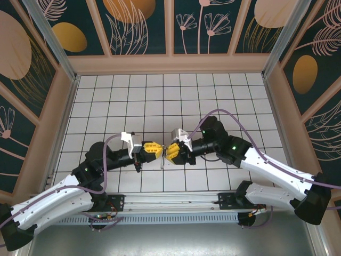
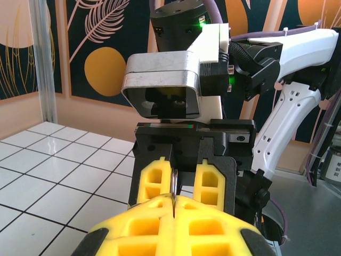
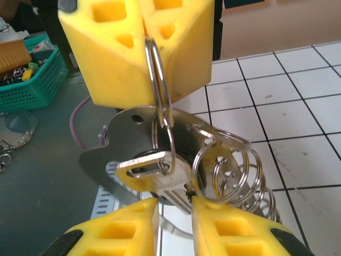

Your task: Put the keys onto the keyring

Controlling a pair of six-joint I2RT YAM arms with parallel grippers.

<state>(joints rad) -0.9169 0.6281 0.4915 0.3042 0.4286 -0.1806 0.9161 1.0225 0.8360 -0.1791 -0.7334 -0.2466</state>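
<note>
The left arm reaches in from the left over the white tiled counter [image 1: 160,90], and the left gripper [image 1: 160,149] points toward the middle. Its yellow fingers [image 2: 144,226] are pressed together, clamped on the keyring [image 3: 159,90], a thin split ring of silvery wire that hangs down out of the seam between them. The bunch is held off the counter, in the small space between the two grippers.

In the right wrist view, a teal basket [image 3: 32,85] sits at the far left. A flat grey metal piece [image 3: 120,136] hangs behind the keyring. The key [image 3: 141,169] is threaded on the keyring by its head, with its blade angling down. A cluster of smaller split rings [image 3: 234,170] dangles just to the right of it.

The right gripper [image 1: 168,154] faces the left one, tip to tip. Its yellow fingers [image 3: 229,229] stand a little apart, and the key's blade dips into the gap between them. I cannot tell whether they touch it.
</note>
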